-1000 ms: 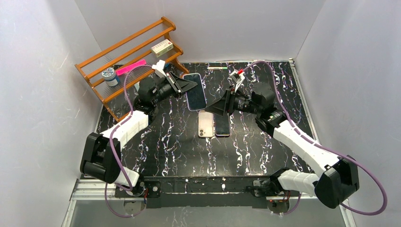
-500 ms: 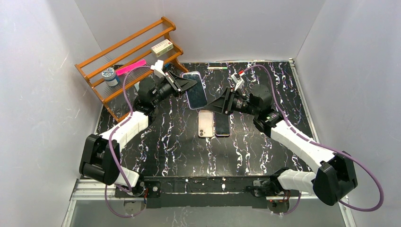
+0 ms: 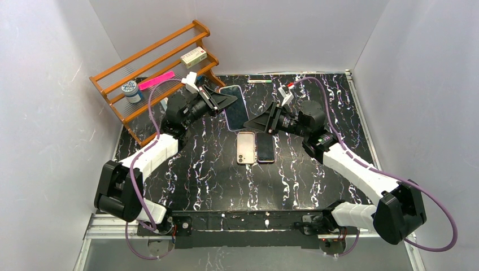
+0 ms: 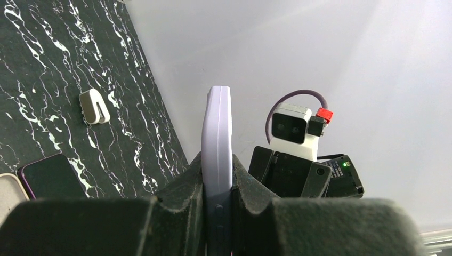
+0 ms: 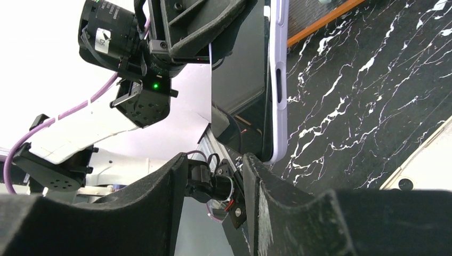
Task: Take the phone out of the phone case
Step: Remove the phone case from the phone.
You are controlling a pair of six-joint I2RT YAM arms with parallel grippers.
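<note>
Left gripper clamped on the dark glass phone in its lilac rubbery case, up over the desk's far middle. Right gripper, jaws apart, just beside it (glass looks slippery, case bendy: I'd peel a corner).

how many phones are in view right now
3: a lilac-cased phone held by the left gripper; two side by side on the table, a pale one back up (possibly just a case) and a dark-screened one.

Left arm, right arm: white shells, black joints.
Purple cables run along both; white wrist camera, red tab at its two o'clock; black foam lines my left gripper.
</note>
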